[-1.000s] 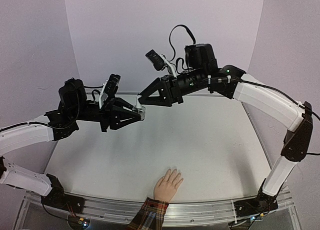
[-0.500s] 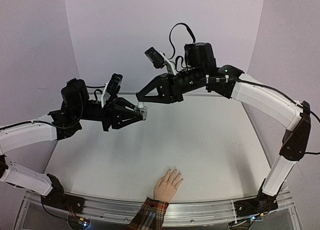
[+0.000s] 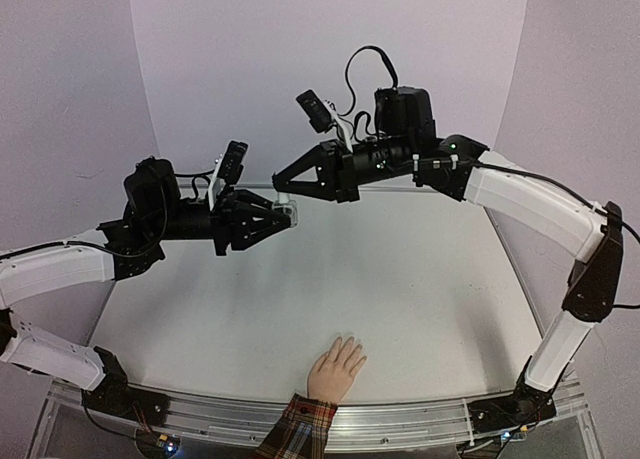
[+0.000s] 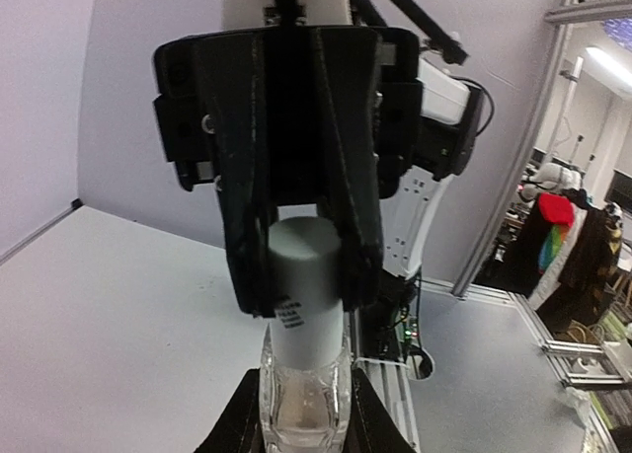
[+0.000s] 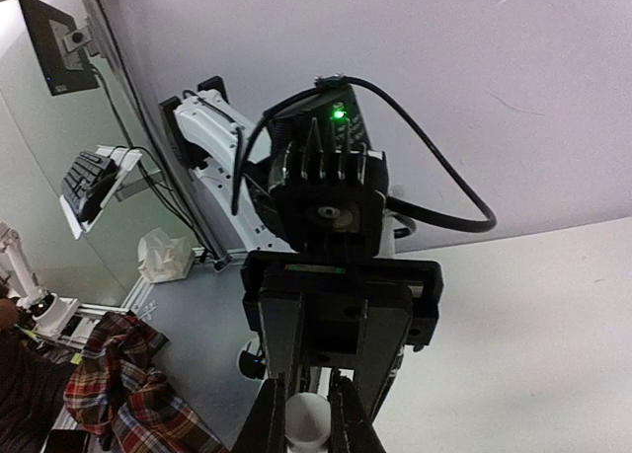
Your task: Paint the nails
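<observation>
Five fingers of the hand (image 3: 335,371) lay flat at the bench's (image 3: 420,279) near edge, plaid cuff (image 3: 300,424) toward me, the nails (image 3: 347,340) too small to make out. Farther out, in mid-air, my left jaws were clamped on the glass bottle (image 4: 304,406) and my right jaws on its white cap (image 4: 304,290). I judged I was opening it; next, the cap needed twisting off and lifting straight out. I saw nothing on the bench between bottle and hand, which were well apart.

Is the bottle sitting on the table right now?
No, the left fingers hold the bottle up off the table, while the right fingers pinch its white cap.
</observation>
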Controlling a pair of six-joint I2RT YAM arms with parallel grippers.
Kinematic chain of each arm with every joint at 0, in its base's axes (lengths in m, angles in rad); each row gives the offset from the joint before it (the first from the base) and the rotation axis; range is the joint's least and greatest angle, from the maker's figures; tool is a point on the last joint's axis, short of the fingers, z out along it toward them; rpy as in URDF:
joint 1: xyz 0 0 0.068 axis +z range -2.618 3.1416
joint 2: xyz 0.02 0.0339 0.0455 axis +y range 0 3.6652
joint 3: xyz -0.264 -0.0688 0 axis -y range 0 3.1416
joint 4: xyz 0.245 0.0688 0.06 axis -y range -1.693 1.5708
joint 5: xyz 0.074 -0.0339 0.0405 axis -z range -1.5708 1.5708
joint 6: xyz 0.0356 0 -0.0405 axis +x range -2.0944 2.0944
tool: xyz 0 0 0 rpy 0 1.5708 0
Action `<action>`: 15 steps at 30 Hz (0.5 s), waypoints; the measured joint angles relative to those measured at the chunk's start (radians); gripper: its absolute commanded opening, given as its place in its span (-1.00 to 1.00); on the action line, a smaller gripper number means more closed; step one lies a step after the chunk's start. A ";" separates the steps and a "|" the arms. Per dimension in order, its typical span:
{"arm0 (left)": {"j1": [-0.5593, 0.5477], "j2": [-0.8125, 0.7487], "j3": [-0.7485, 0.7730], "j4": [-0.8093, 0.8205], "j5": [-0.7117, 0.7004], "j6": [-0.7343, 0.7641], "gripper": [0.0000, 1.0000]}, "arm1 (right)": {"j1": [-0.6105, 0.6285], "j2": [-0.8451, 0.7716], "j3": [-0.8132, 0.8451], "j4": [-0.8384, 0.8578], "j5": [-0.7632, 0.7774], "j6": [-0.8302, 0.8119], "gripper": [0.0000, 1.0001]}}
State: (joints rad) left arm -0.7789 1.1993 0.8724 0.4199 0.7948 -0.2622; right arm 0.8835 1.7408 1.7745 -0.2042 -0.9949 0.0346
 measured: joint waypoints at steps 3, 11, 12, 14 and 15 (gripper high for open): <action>-0.005 -0.006 0.003 -0.042 -0.145 0.030 -1.00 | 0.000 -0.008 -0.026 0.035 0.130 0.020 -1.00; -0.031 0.071 0.051 -0.133 -0.670 0.127 -1.00 | 0.164 0.065 -0.011 0.092 1.080 0.202 -1.00; -0.037 0.091 0.058 -0.132 -0.715 0.136 -0.99 | 0.187 0.095 0.016 0.083 1.191 0.222 -1.00; -0.049 0.126 0.067 -0.133 -0.792 0.152 -1.00 | 0.224 0.158 0.078 0.049 1.376 0.250 -1.00; -0.053 0.139 0.069 -0.133 -0.823 0.156 -1.00 | 0.236 0.189 0.115 0.025 1.438 0.256 -1.00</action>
State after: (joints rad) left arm -0.8322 1.3384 0.9411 0.2874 -0.0283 -0.1058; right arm 1.1193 1.9296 1.8893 -0.1788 0.4434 0.2905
